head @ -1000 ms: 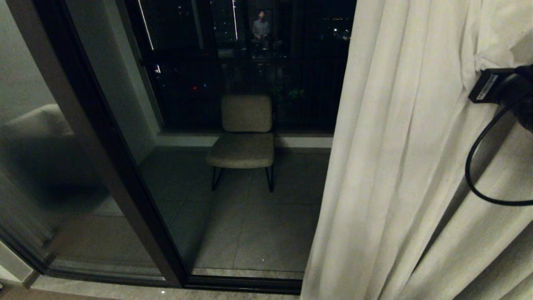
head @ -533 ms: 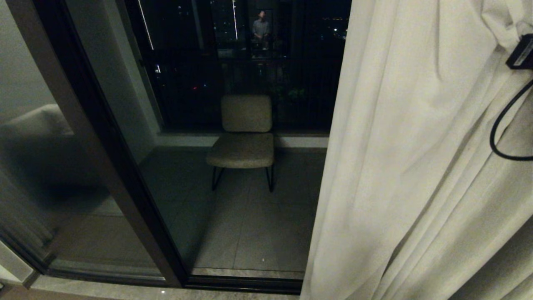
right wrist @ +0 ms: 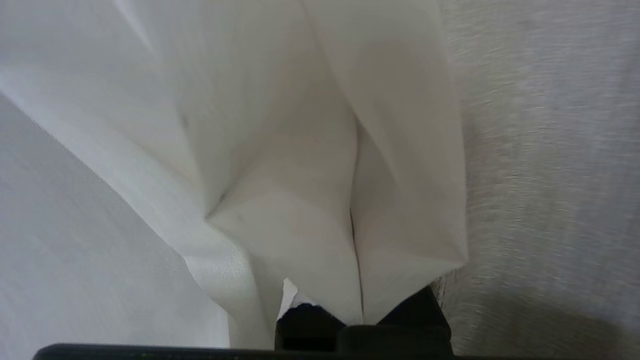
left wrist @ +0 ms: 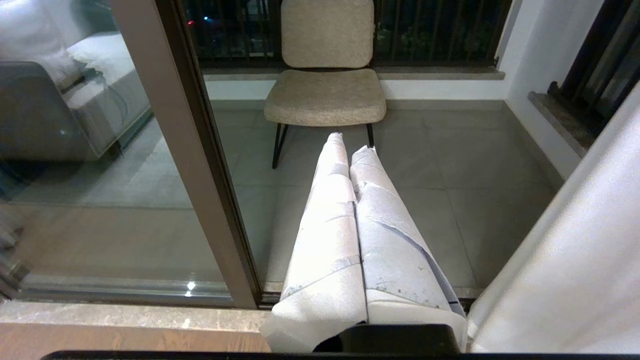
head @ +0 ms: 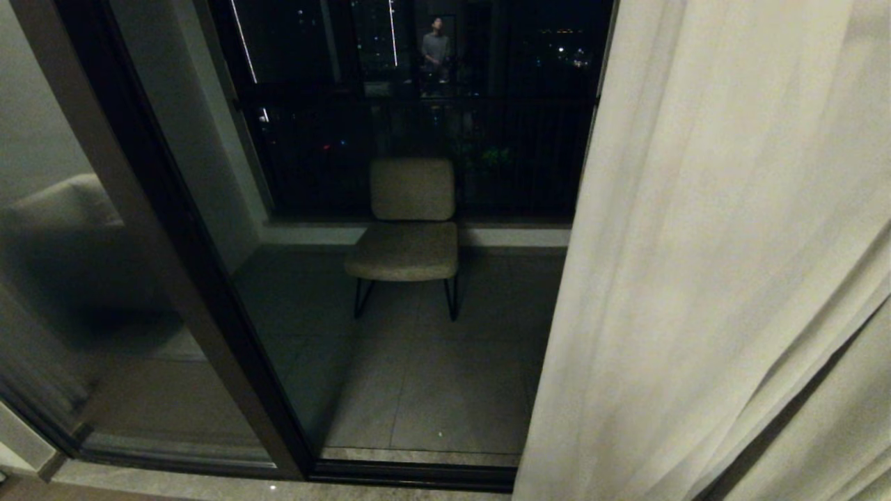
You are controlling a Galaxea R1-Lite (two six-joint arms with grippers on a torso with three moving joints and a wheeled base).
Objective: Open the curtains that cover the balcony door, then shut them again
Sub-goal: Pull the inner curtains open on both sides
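right wrist view: right tool clamps the curtains.

Dim night scene — glass reflections, curtain motion-blurred.

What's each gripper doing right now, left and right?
Left gripper: shut, holding nothing, aimed at the balcony door.
Right gripper: shut against the curtain; gripping it.
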